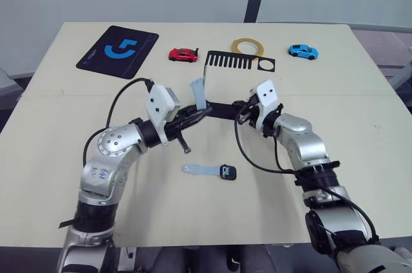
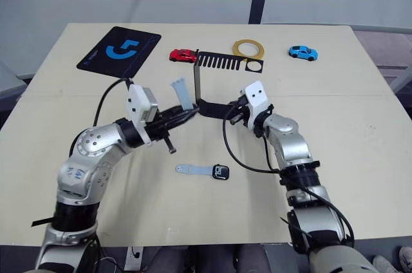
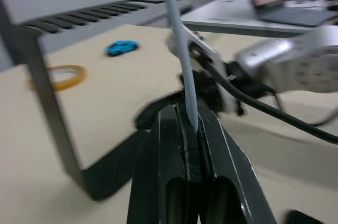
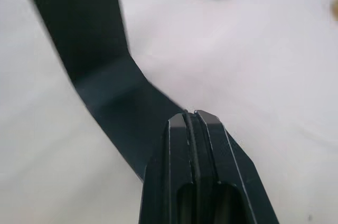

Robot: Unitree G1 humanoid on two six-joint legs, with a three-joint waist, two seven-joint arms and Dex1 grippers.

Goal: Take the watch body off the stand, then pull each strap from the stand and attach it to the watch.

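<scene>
A pale grey-blue strap (image 1: 197, 94) stands nearly upright, long axis vertical, its lower end pinched between the left gripper (image 1: 201, 111) fingers beside the black stand (image 1: 222, 86). The right gripper (image 1: 244, 113) has its jaws pressed together on the stand's bottom plate. The watch body (image 1: 228, 172), one strap (image 1: 199, 169) attached and pointing left, lies flat on the beige table (image 1: 360, 157) near the front edge. Grey wall behind.

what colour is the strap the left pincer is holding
Pale grey-blue strap, clearest in the left wrist view.
</scene>
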